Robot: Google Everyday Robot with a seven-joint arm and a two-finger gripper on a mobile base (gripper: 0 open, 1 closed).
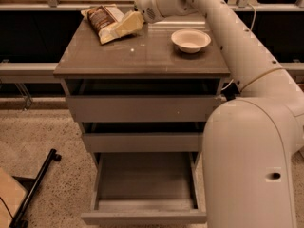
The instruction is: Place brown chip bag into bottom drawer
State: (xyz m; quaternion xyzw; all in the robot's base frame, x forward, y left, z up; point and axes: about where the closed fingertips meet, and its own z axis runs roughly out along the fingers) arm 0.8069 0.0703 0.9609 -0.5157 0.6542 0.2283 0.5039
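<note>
The brown chip bag (pixel 101 21) lies flat at the back left of the cabinet top (pixel 142 56), dark brown with pale yellow panels. My gripper (pixel 126 25) is well above the top, over the bag's right edge, and does not touch it. The arm reaches in from the right and covers the back middle of the top. The bottom drawer (pixel 142 216) is pulled far out below, and its plain box interior shows nothing inside.
A white bowl (pixel 191 39) stands at the right of the cabinet top. The top drawer (pixel 142 108) and middle drawer (pixel 142 142) stick out slightly. My large arm segment fills the right foreground. A black stand leg (pixel 34 188) lies on the floor at the left.
</note>
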